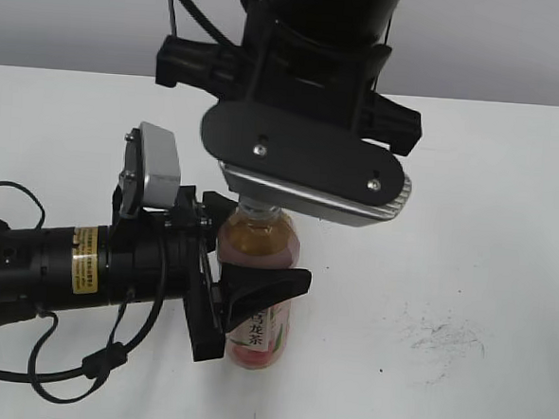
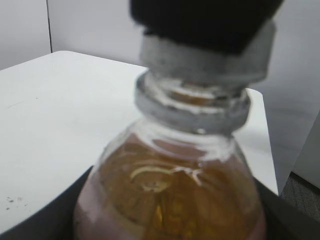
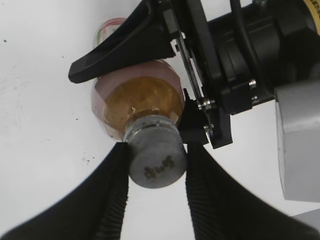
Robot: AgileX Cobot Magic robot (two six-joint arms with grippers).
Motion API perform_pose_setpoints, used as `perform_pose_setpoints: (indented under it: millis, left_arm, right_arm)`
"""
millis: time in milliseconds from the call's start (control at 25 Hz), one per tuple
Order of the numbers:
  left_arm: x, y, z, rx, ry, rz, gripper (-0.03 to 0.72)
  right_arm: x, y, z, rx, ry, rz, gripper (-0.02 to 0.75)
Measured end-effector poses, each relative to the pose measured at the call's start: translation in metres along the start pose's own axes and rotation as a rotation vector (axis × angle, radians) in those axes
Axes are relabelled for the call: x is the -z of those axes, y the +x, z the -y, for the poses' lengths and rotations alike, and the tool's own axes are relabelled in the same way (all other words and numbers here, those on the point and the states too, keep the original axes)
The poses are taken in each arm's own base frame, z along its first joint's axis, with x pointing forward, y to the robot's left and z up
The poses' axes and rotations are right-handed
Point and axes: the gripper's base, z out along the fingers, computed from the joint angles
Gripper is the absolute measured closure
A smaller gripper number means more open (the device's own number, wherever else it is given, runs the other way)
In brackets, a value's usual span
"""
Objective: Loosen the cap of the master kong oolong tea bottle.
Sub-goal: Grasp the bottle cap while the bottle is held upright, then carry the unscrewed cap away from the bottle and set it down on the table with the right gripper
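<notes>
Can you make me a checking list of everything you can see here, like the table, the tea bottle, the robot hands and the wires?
Surface: white table, dark scuff marks at right.
Job's things: clear plastic bottle of amber tea with pink label, upright; small round grey-white ribbed cap on its neck, dark mark on top.
Clutter: nothing seen.
Grippers: left gripper closed around the bottle's body from the side; right gripper above, one finger on each side of the cap.
Cables: black cables looping by the left arm.
Surroundings: plain grey wall behind the table.
</notes>
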Motion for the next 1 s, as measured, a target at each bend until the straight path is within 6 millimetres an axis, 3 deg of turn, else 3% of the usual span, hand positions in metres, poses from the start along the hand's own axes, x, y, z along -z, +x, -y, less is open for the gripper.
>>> perform_pose_setpoints:
  millis: [400, 720, 880, 1000]
  left_arm:
    - [0.0, 0.0, 0.0, 0.001, 0.0, 0.0, 0.244]
    - [0.0, 0.0, -0.001, 0.01, -0.009, -0.001, 0.244]
    - [0.0, 0.0, -0.001, 0.012, -0.01, 0.0, 0.244]
    - [0.0, 0.0, -0.001, 0.012, -0.011, 0.0, 0.244]
  right_arm:
    - [0.001, 0.0, 0.0, 0.144, 0.002, -0.006, 0.472]
    - [0.016, -0.001, 0.004, 0.165, 0.039, -0.049, 0.475]
    - [0.017, 0.003, 0.001, 0.042, 0.0, -0.097, 0.475]
    - [0.019, 0.012, -0.007, -0.165, -0.045, -0.183, 0.475]
